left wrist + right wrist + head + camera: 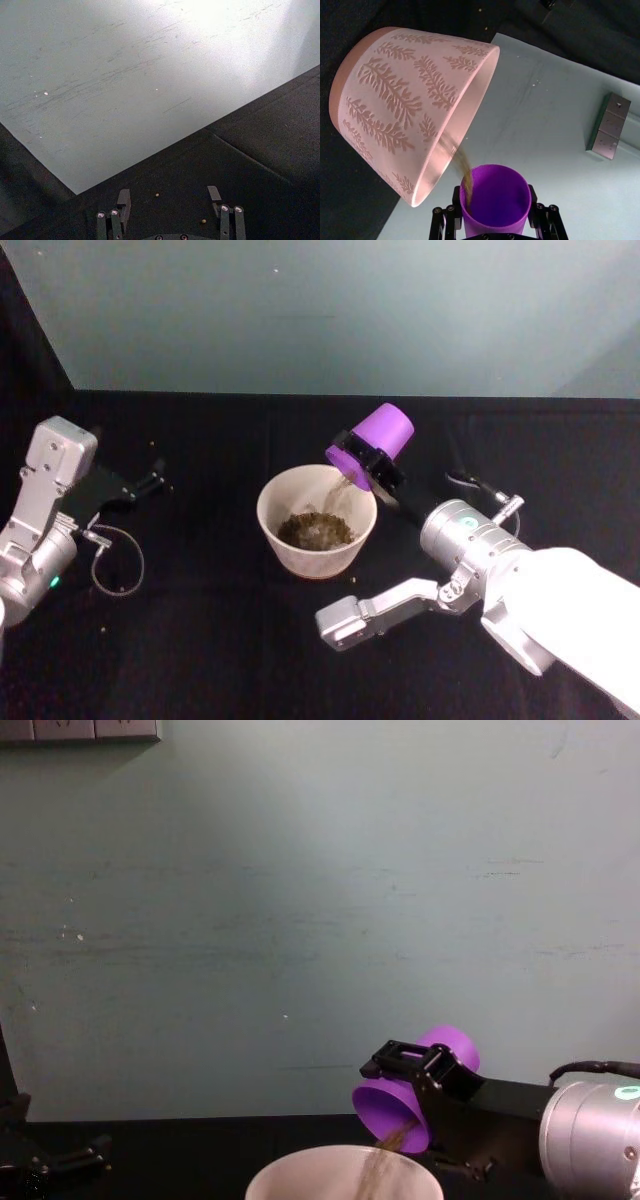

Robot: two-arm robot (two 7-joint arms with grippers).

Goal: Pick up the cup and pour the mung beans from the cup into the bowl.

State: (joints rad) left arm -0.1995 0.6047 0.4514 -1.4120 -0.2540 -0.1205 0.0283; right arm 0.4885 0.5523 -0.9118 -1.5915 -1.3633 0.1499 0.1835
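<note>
The right gripper [362,460] has the cup [383,428] clamped and tipped, mouth down and to the left, just above the far right rim of the bowl [270,525], which stands mid-table [200,660]. The mung beans [317,531] stream off the cup's lip into a heap inside the bowl. Well apart on the left, the left gripper [150,481] is parked with its fingers spread.

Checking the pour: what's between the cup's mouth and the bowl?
Chest view: a thin stream of mung beans falls from the tilted cup, held by the right gripper, into the bowl.
</note>
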